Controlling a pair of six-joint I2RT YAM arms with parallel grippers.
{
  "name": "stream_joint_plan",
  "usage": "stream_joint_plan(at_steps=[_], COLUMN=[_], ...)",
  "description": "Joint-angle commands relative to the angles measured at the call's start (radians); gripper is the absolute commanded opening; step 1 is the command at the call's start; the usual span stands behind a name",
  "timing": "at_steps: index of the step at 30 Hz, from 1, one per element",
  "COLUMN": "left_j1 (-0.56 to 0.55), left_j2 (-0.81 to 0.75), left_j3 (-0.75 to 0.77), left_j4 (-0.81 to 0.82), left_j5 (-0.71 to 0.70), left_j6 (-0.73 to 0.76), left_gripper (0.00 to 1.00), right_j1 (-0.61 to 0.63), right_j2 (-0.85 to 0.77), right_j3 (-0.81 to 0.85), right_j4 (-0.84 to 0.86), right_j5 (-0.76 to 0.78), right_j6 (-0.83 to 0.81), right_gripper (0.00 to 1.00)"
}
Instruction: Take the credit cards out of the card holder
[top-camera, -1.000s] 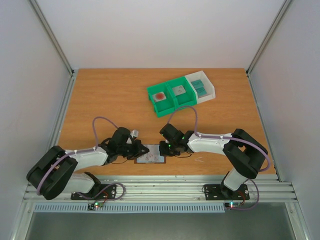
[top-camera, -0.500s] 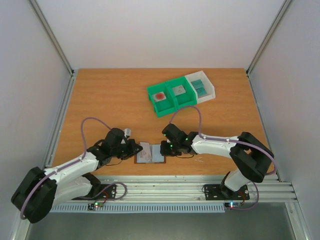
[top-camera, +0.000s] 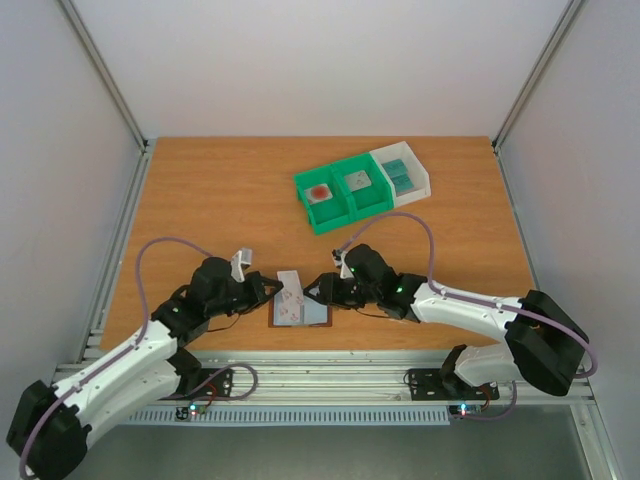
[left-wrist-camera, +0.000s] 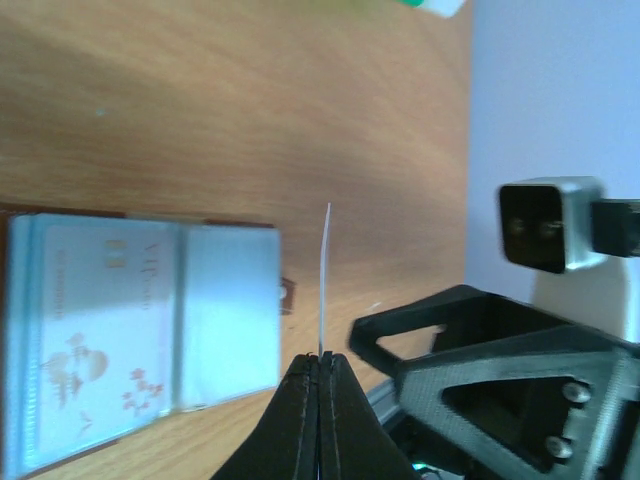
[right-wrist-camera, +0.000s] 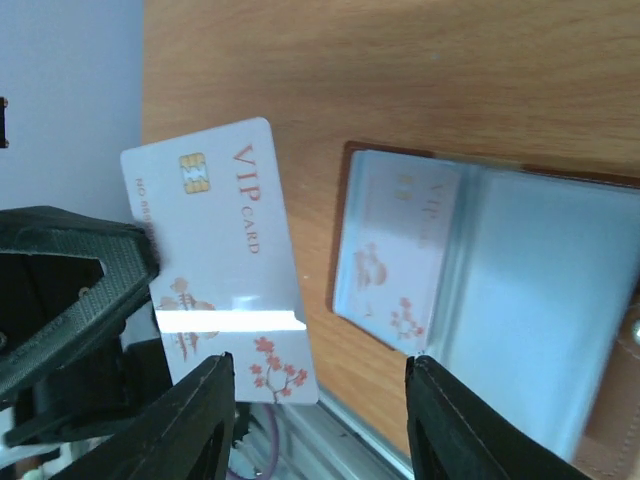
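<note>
Top external | left hand pinches whitish card, lifted off card holder | right hand now open

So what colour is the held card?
Whitish card with pink-red blossoms and lettering; clearest in right wrist view.

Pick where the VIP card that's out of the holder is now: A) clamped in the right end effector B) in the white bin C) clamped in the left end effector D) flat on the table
C: the VIP card sits edge-on in the shut left end effector, while the right end effector is open and empty.
</note>
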Motion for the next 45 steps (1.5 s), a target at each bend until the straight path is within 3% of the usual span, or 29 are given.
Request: stream_joint_plan(at_steps=[1, 5, 10, 22, 27, 30, 35, 40, 45], left_j1=[0.004, 0.003, 0.005, 0.005, 0.005, 0.005, 0.006, 0.006, 0.006], left_j2=[-0.082, -0.146, -0.183, -0.157, -0.157, -0.178, -0.217, -0.214, -0.215], left_j3=[0.035, 0.027, 0.025, -0.012, -0.01, 0.0, 0.066, 0.21, 0.263], left_j4=[0.027, 0.047, 0.06, 0.176, 0.152, 0.081, -0.088, -0.359, -0.455], left_j5=[0.008, 0.001, -0.006, 0.042, 0.071, 0.082, 0.135, 0.238, 0.401], left_j6=[-0.053, -0.09, -0.108, -0.141, -0.122, -0.074, 0.059, 0.278, 0.393], left_gripper=[0.0, 0.0, 0.0, 0.01, 0.2, 0.36, 0.51, 0.62, 0.63], right_j1=[-0.01, -0.013, -0.013, -0.029, -0.072, -0.087, -0.094, -0.094, -0.094], right_j2=[-0.027, -0.024, -0.022, -0.027, -0.073, -0.106, -0.163, -0.211, -0.232], right_j3=[-0.026, -0.035, -0.041, -0.062, -0.086, -0.06, 0.011, 0.078, 0.157], right_j4=[0.146, 0.221, 0.294, 0.34, 0.333, 0.248, 0.065, -0.117, -0.395], right_j5=[-0.068, -0.112, -0.142, -0.18, -0.243, -0.305, -0.437, -0.624, -0.678], right_j6=[0.115, 0.165, 0.197, 0.157, 0.103, 0.03, -0.151, -0.303, -0.462], right_gripper=[0.52, 0.57, 0.53, 0.02, 0.01, 0.01, 0.01, 0.01, 0.01])
